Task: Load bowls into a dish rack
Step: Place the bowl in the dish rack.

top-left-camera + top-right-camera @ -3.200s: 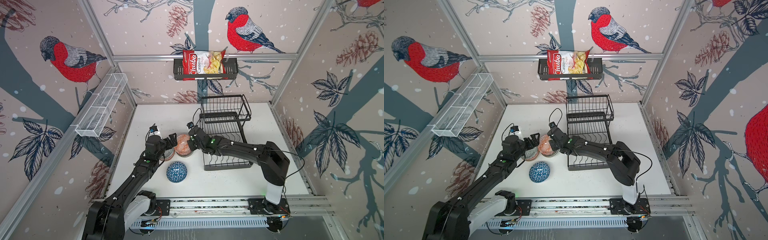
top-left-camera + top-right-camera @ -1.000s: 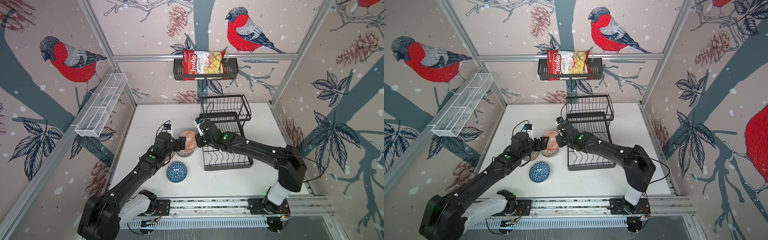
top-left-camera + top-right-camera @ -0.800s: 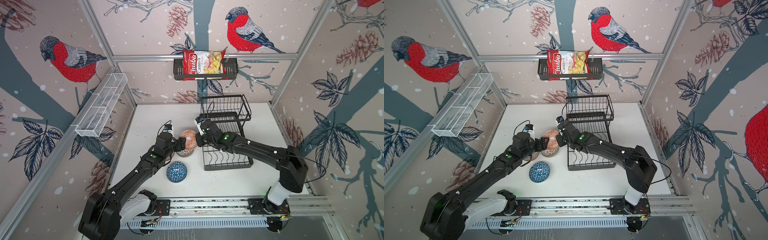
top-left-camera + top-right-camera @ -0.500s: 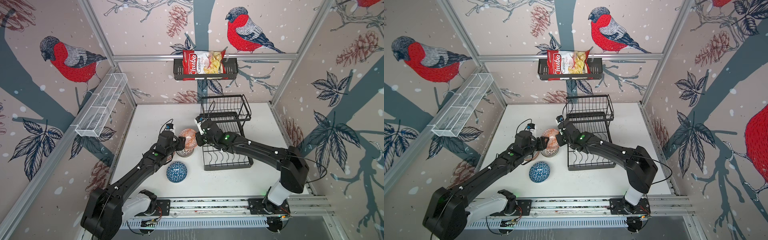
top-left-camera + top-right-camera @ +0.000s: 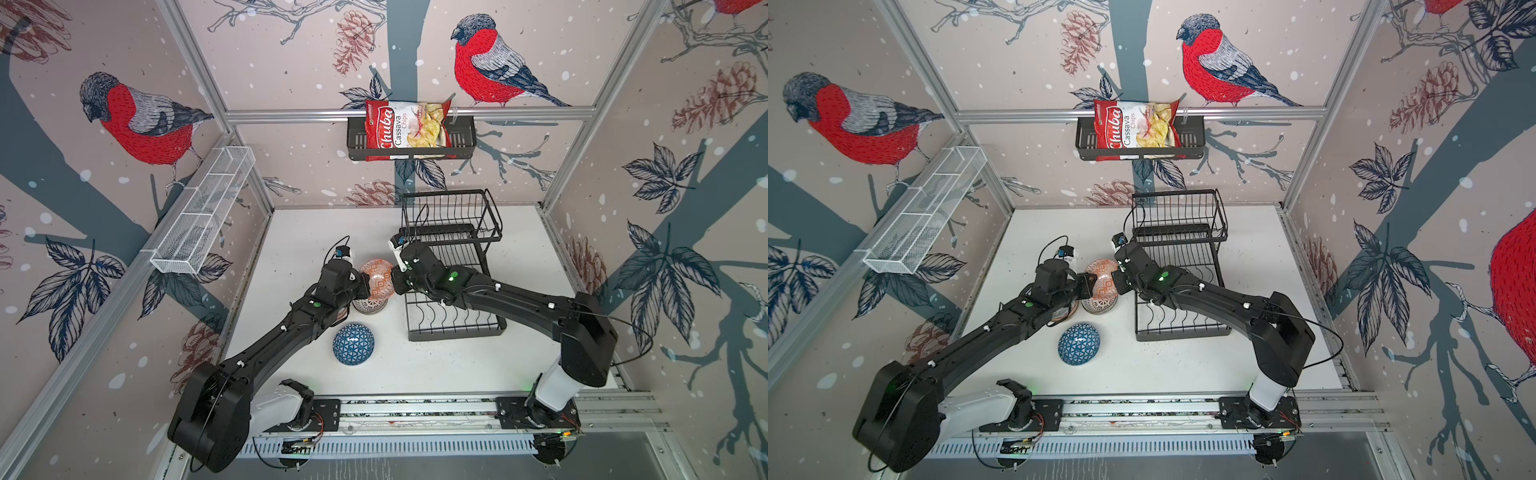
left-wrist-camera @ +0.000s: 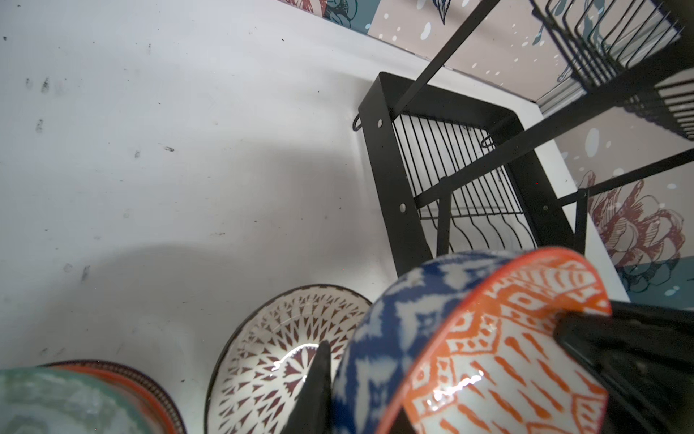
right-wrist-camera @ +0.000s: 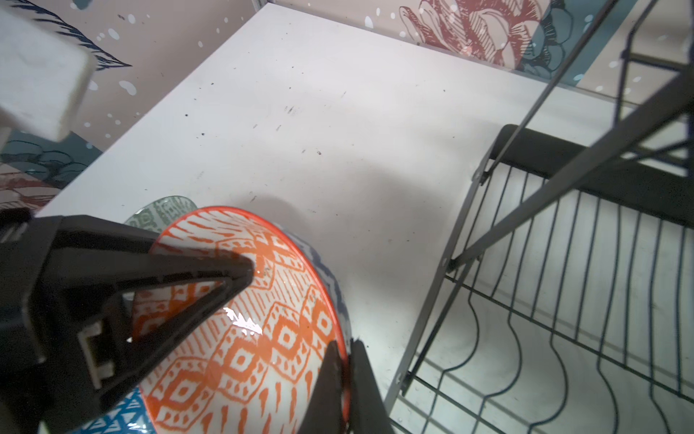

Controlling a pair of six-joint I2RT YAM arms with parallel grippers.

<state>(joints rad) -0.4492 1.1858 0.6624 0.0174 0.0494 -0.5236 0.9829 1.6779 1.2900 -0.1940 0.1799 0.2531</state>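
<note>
with left gripper [image 5: 365, 286] and right gripper [image 5: 394, 277] jaws both clamped on the orange-patterned round ceramic bowl [image 5: 376, 274], aloft just left of the black wire dish rack [image 5: 455, 330] (its outside is blue-patterned), opposing pulls could drop it.

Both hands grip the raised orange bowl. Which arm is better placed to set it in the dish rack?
Right, likely. The right hand pinches the orange bowl at its rim, beside the dish rack; the left hand holds it from the side away from the rack.

Glossy glazed orange bowl [image 7: 244, 338]; matt blk wire rack [image 5: 457, 333]; scuffed white table [image 5: 415, 368].
</note>
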